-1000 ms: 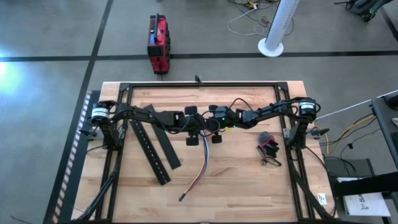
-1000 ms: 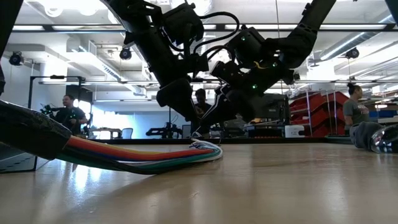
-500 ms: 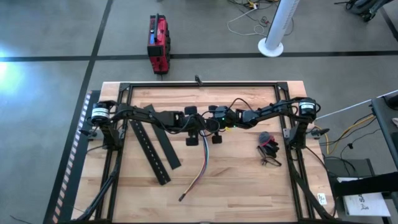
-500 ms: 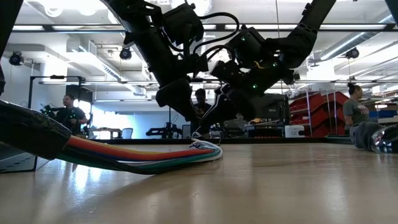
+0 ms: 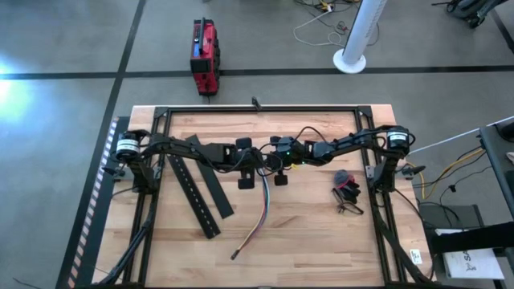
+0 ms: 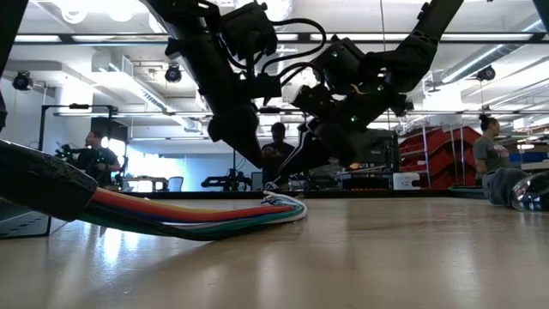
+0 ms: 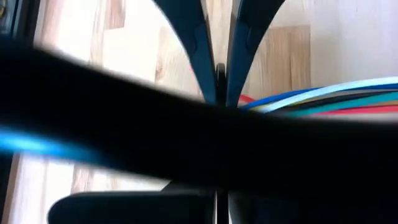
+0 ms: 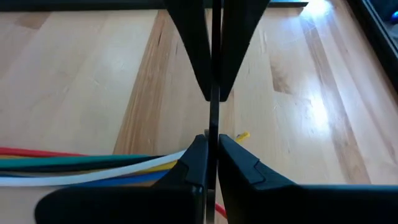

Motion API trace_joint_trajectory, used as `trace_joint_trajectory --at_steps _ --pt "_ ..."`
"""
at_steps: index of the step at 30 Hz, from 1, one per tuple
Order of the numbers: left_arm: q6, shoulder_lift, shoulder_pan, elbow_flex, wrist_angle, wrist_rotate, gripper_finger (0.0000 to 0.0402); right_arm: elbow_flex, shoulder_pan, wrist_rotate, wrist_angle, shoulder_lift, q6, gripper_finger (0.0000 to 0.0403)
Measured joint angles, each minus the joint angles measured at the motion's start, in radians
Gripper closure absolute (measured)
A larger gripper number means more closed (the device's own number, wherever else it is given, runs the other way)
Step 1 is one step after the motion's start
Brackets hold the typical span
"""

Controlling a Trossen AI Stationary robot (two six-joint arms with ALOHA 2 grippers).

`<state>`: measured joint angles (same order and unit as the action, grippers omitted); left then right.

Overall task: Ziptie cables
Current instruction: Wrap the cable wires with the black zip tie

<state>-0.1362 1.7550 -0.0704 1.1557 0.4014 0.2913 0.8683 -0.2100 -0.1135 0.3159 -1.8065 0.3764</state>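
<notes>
The cables (image 5: 259, 215) are a bundle of coloured wires lying on the wooden table, running from the centre toward the near edge. In the low view the cables (image 6: 193, 215) lie flat. My left gripper (image 5: 262, 161) and right gripper (image 5: 277, 160) meet tip to tip over the bundle's far end. Both are shut on a thin black zip tie (image 8: 212, 118). In the right wrist view the cables (image 8: 93, 169) pass under my right gripper (image 8: 211, 138). A dark blurred band hides my left fingertips in the left wrist view. My left gripper pinches one end of the thin black zip tie (image 8: 212, 98) between its two fingers (image 8: 194, 56), slanting down from the table's left. My right gripper pinches the zip tie's other end (image 8: 212, 133) between its two fingers (image 8: 191, 163), slanting down from the table's right. The zip tie runs straight between the two grips, just above the cables.
Long black slotted bars (image 5: 197, 193) lie left of the cables. A small tangle of dark wire with a red-black clip (image 5: 347, 193) lies at the right. A black frame (image 5: 257, 108) borders the table. People (image 6: 96, 156) show in the room behind.
</notes>
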Motion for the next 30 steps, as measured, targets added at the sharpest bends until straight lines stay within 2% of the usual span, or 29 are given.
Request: trace_joint_trajectory --at_steps 15,25,30 --pt "0.061 -0.026 0.000 -0.008 0.114 0.015 0.0401 -0.002 0.000 0.000 -0.102 0.024 -0.024 0.0394" --pt "0.102 -0.100 0.000 -0.052 0.107 0.014 0.0401 -0.003 0.000 0.000 -0.105 0.026 -0.039 0.0394" --pt "0.102 -0.108 0.002 -0.060 0.078 -0.052 0.0401 -0.004 0.000 0.000 -0.107 0.026 -0.038 0.0394"
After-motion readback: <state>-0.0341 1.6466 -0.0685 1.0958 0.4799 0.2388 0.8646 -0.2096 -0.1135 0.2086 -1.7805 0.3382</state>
